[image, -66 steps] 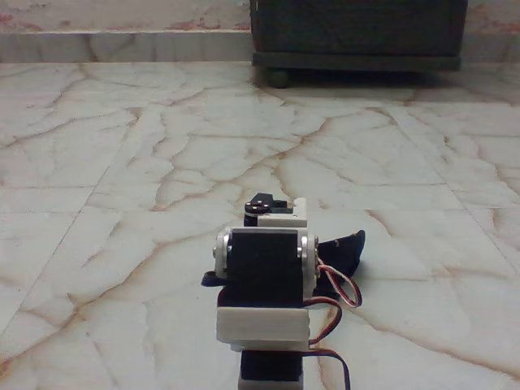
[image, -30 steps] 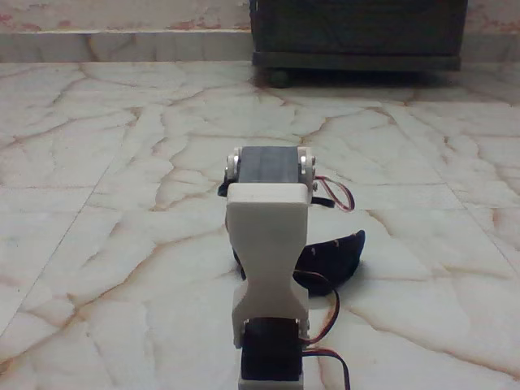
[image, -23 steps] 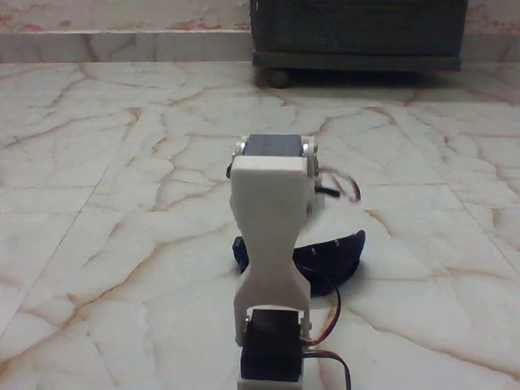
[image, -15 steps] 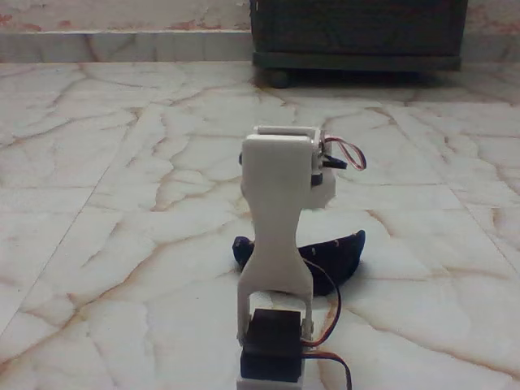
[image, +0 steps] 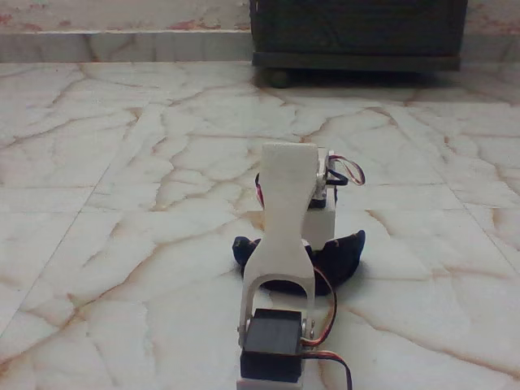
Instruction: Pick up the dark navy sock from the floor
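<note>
The dark navy sock (image: 341, 256) lies crumpled on the glossy marble floor (image: 122, 203), just past the middle of the fixed view. Its ends show on both sides of my white arm (image: 286, 211), which rises from the bottom edge and stands in front of the sock. Beyond the upright link, a white block (image: 321, 221) at the arm's far end hangs low right over the sock. The gripper's fingers are hidden behind the arm, so I cannot tell whether they are open or shut, or whether they touch the sock.
A dark wooden cabinet (image: 357, 32) on round feet stands at the back, against a low marble step (image: 122, 45). Red and black servo wires (image: 329, 313) loop out on the arm's right side. Marble tiles stretch to the left and right of the arm.
The arm has unfolded from a low tucked pose, risen, then swung its far end forward and down onto the sock. The sock has stayed where it was.
</note>
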You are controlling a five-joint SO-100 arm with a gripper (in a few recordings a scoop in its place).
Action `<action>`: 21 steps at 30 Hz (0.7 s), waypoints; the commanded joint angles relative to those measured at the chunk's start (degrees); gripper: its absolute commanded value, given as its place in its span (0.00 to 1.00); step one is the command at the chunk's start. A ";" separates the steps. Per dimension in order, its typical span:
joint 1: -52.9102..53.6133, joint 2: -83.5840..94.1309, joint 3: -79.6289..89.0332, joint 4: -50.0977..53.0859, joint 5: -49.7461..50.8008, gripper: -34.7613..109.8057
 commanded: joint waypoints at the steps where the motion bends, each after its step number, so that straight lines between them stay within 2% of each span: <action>1: 0.00 0.18 -2.20 1.14 2.46 0.29; 12: -0.62 -19.95 -17.23 -1.14 -5.54 0.29; 16: -0.79 -21.36 -16.87 -5.19 -11.51 0.25; 21: -1.05 -16.61 -12.13 -5.36 -12.48 0.24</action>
